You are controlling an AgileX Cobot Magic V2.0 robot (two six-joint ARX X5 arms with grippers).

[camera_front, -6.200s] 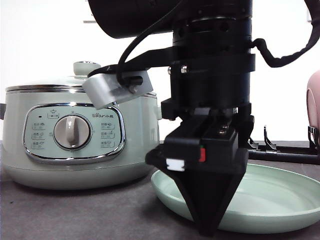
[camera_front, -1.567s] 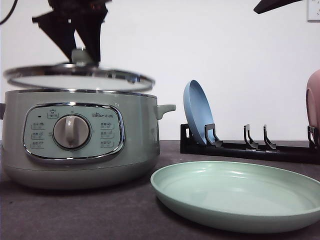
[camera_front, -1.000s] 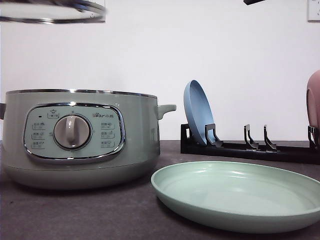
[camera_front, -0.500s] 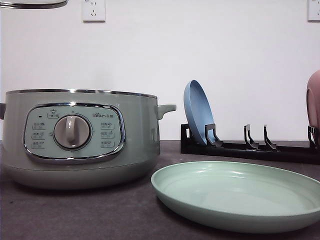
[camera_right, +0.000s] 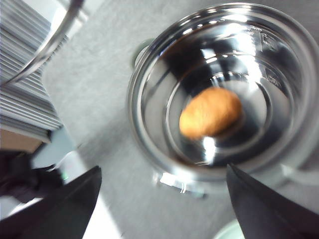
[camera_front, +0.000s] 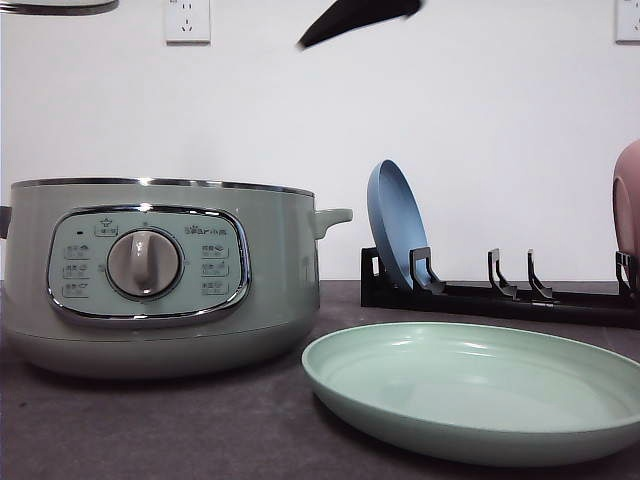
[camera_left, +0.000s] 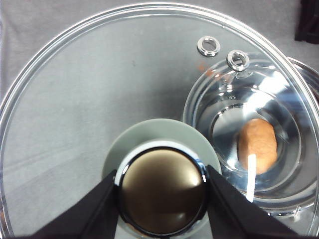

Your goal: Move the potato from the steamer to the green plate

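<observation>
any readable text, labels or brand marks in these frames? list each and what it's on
Brand mark at the top of the steamer control panel: Latin letters plus Chinese characters, too small to read for certain.
Panel button labels around the dial: too small to read.
Markings on the inner pot wall, right wrist view: blurred, unreadable.
Nothing else carries text.

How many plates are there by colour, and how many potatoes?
Green plate: 1
Blue plate: 1
Pink plate: 1, at the frame edge
Potato: 1, inside the steamer
Total: 4
</observation>
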